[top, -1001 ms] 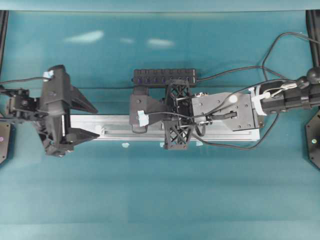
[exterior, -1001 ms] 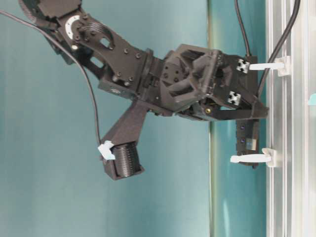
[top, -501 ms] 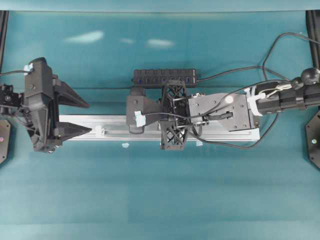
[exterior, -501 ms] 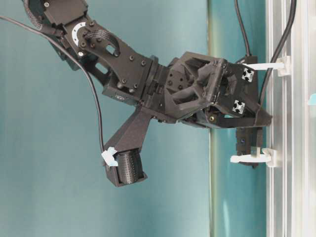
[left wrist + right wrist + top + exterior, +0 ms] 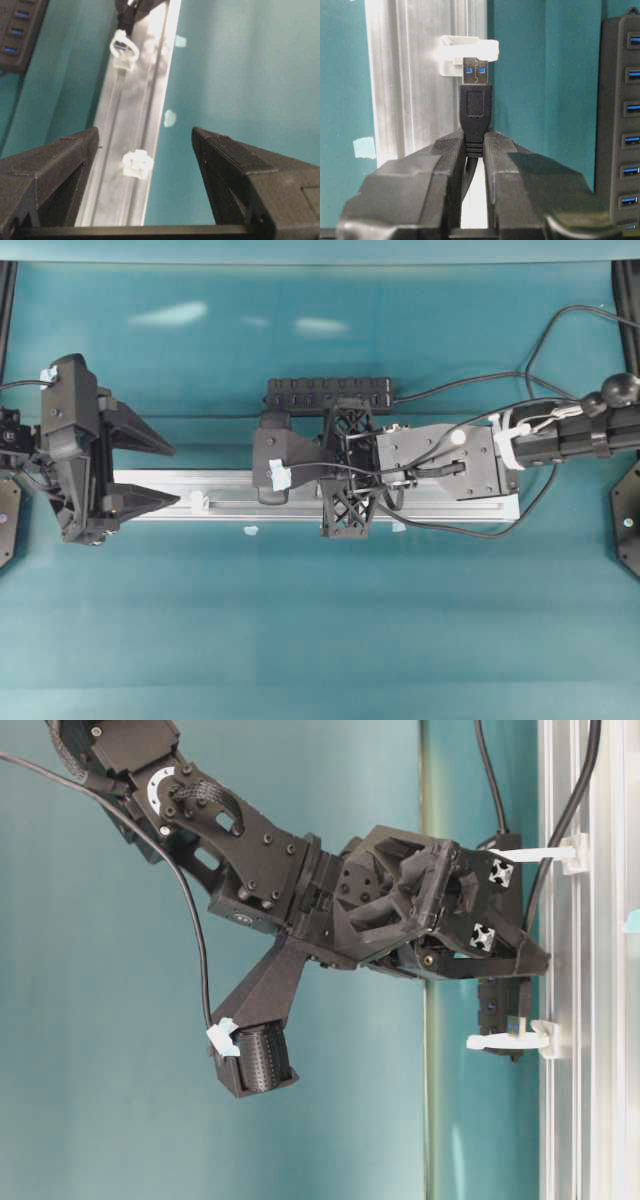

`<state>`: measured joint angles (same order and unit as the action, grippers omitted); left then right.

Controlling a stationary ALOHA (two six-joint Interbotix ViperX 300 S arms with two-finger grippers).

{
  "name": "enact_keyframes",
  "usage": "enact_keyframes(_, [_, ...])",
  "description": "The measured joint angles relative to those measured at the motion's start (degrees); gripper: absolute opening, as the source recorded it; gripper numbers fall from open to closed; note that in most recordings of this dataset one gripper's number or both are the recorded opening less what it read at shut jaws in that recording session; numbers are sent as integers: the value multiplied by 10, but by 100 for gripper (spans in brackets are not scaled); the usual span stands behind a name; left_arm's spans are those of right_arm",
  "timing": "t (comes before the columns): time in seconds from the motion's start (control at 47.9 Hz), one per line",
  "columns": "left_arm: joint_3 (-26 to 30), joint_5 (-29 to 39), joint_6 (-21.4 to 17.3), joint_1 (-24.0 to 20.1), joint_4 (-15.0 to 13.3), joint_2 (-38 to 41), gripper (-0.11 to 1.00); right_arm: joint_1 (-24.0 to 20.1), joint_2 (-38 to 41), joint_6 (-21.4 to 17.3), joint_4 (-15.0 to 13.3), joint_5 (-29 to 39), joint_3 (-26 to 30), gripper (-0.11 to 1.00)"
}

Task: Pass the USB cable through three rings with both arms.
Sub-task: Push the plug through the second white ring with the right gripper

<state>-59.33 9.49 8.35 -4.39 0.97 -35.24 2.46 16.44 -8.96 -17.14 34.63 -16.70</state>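
- Above the long silver aluminium rail (image 5: 300,497), the right gripper (image 5: 475,150) pinches the black plastic body of the USB cable's plug (image 5: 475,107), metal tip forward and just short of a small whitish translucent ring (image 5: 468,55).
- Behind that pinch, the thin black cord (image 5: 470,530) loops loosely back along the right arm; it looks light and limp, so steering probably works only from the stiff plug.
- At the rail's far end, the left gripper (image 5: 145,150) hangs with jaws spread wide and empty, another whitish ring (image 5: 137,163) between them.
- Judged by looks, the plug's smooth shell could slip or twist; gripping its flat sides near the strain relief seems safest.
- Rings appear thin and easily bent, so nudging them is a risk.
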Motion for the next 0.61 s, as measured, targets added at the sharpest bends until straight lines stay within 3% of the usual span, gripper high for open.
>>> enact_keyframes(0.605, [0, 0, 0, 0, -1, 4, 85, 3, 13, 1, -1, -11, 19, -8])
